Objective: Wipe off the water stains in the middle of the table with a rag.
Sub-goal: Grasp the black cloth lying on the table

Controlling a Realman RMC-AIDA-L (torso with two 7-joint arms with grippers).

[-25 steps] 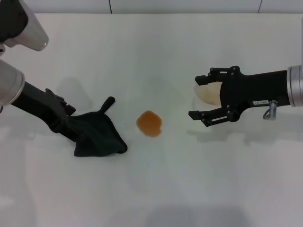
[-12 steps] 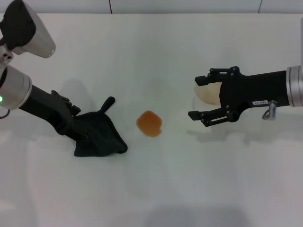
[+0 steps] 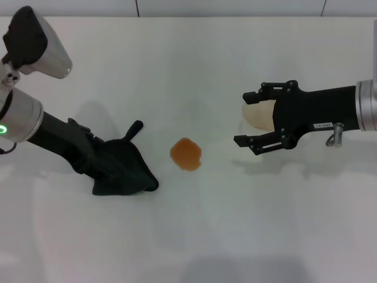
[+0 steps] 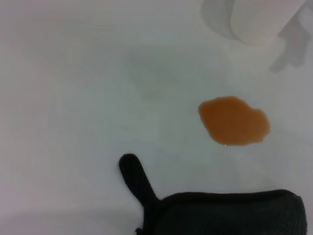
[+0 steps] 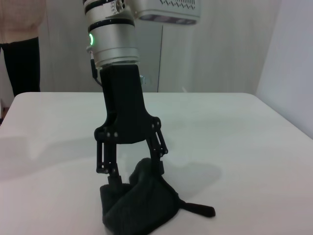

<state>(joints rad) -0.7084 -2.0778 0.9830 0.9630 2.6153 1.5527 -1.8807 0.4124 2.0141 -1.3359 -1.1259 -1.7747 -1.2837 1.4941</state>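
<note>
Rag [image 3: 123, 168] left of stain [image 3: 186, 154], apart.

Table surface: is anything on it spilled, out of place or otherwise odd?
Yes. An orange-amber blotch of liquid lies on the white table, unwiped. The rag sits crumpled beside it, apart from it, under the left hand. The right hand hovers open on the blotch's other side.

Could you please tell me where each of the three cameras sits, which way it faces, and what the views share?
Head view: above, looking down at the table; shows left gripper on the rag, right gripper open.
Left wrist view: looks down past the rag to the water stains; none of its own body shows.
Right wrist view: looks level across at the left gripper.
All three share the rag.
</note>
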